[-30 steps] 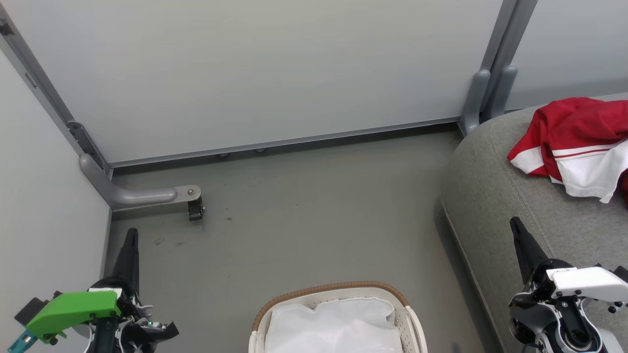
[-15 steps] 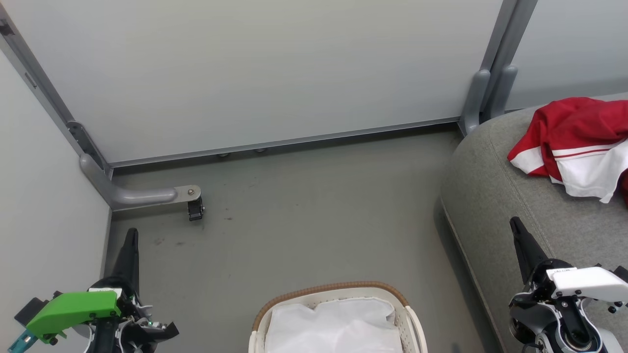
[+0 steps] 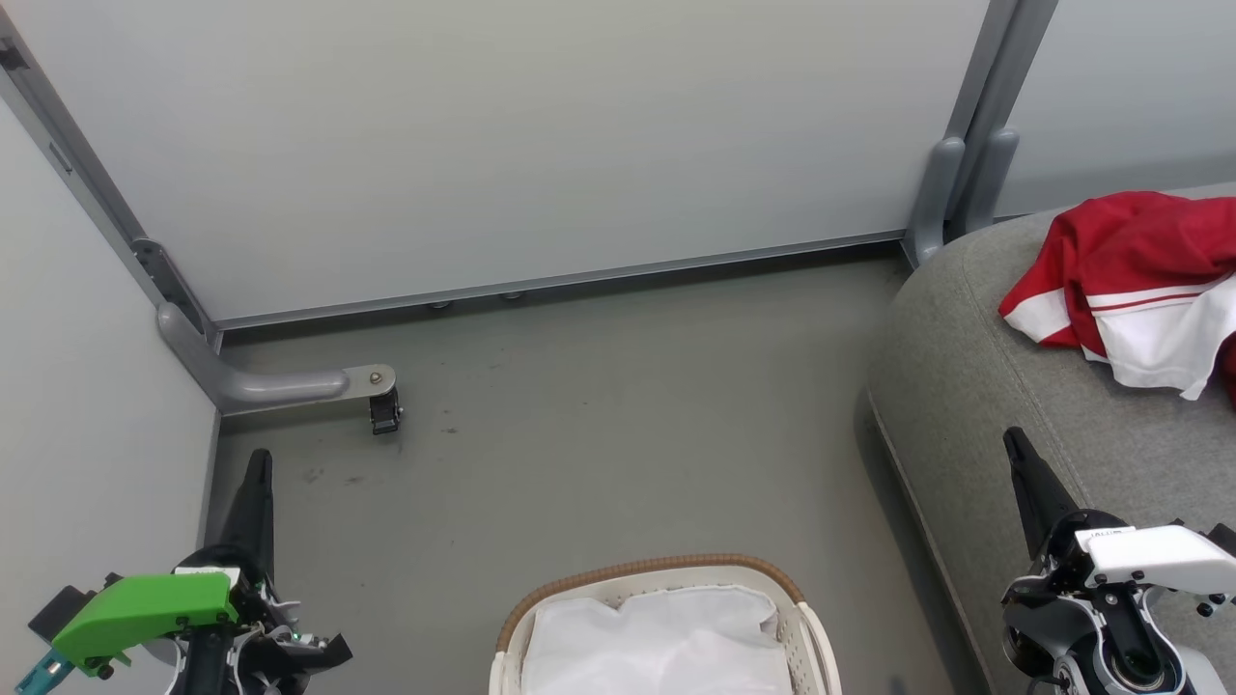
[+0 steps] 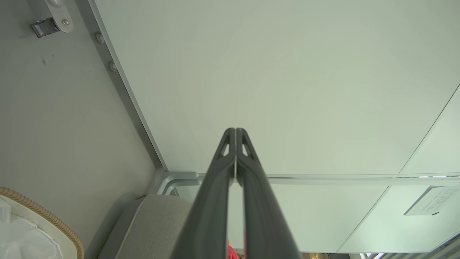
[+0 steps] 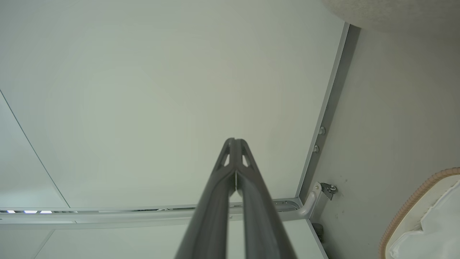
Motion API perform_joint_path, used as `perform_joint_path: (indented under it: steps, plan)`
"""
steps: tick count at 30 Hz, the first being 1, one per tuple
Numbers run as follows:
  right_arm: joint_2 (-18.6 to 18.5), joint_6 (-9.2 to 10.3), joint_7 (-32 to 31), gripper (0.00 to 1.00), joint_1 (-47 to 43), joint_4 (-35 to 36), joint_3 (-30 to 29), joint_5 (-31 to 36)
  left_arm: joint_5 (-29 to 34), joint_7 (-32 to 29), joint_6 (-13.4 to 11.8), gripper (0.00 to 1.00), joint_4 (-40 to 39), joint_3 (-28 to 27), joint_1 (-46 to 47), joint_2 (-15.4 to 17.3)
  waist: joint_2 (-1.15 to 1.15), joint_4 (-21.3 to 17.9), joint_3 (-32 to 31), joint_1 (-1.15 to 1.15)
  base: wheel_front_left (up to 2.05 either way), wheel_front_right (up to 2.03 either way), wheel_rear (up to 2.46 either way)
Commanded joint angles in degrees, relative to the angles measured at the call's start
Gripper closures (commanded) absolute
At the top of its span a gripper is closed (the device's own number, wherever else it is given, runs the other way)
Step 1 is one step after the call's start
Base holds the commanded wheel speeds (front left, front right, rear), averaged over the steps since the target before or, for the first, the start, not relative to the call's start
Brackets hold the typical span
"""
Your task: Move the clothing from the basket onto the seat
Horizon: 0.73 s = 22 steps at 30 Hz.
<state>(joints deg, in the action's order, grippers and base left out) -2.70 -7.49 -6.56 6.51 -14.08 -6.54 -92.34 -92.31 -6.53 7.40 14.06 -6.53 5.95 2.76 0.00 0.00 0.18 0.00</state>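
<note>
Lying crumpled on the grey upholstered seat [image 3: 966,386] at the right of the head view, the red-and-white sports garment [image 3: 1130,280] looks light, limp and a little slick. I judge it would sag and trail from any pinch, so a raised fold along its bunched top edge is a surer hold than a flat white panel. The oval basket [image 3: 647,569] stands on the floor [image 3: 599,415] at the bottom centre, near the seat's front edge. A white liner cloth [image 3: 666,647] shows inside it with no red, though its near part is cut off. The left hand [image 3: 259,461] and the right hand [image 3: 1014,442] point up, apart from everything, fingers pressed together on nothing. The floor is bare, dull grey and faintly scuffed, closed in by pale partition panels [image 3: 502,145], with a castor foot [image 3: 384,413] at the left corner

In the left wrist view the left hand [image 4: 235,131] has its tips meeting against the blank panel. The basket's woven rim [image 4: 46,219] sits at the lower left, and the seat's rounded corner [image 4: 154,223] lies just beyond it

In the right wrist view the right hand [image 5: 235,141] is likewise closed and empty. The basket [image 5: 413,201] and liner lie at the lower right, and the seat's soft, grippy-looking fabric [image 5: 395,14] shows at the top right
</note>
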Motion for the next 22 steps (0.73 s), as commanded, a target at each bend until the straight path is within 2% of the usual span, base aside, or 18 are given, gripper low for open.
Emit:
perform_joint_path:
  steps: [1, 22]
  plan:
    - [-0.34, 0.0, -0.15, 1.0, -0.59, 0.24, -0.11, -0.16, -0.2, -0.2, 0.23, 1.0, -0.09, -0.15, 0.6, 0.21, 0.0, 0.0, 0.0, 0.0, 0.0, 0.0, 0.0]
    - [-0.34, 0.0, -0.14, 1.0, -0.59, 0.24, -0.1, -0.16, -0.2, -0.19, 0.23, 1.0, -0.1, -0.14, 0.6, 0.21, 0.0, 0.0, 0.0, 0.0, 0.0, 0.0, 0.0]
